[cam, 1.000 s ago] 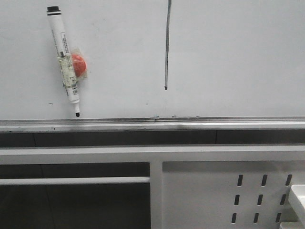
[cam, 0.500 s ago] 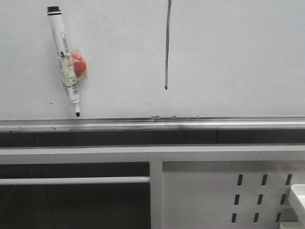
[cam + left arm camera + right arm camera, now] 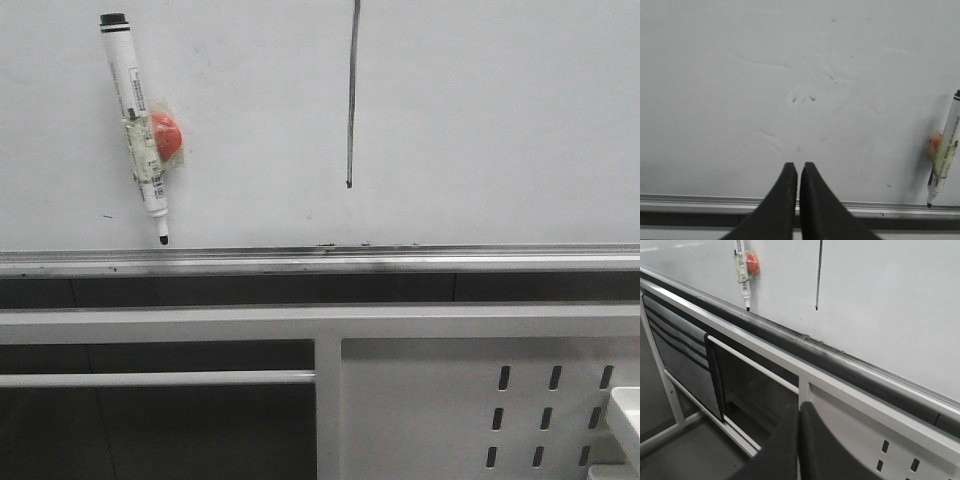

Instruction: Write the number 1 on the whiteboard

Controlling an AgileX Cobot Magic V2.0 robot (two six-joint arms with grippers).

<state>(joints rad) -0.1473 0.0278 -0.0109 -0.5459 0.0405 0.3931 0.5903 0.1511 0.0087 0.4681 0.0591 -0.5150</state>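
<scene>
So the number 1 (image 3: 350, 95) sits drawn on the whiteboard (image 3: 500, 120), well right of the marker (image 3: 136, 125) stuck up there (red magnet on it). My left gripper (image 3: 798, 172) is pinched together, facing bare board. Right gripper (image 3: 799, 412) is closed too, low and well off the stroke.

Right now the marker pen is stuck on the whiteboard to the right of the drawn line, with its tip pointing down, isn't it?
Not quite. The marker pen does sit on the whiteboard with its tip pointing down, but it is to the left of the number 1, not the right. The front view shows this plainly: the pen with its orange holder is near the left side, the stroke near the middle.
</scene>
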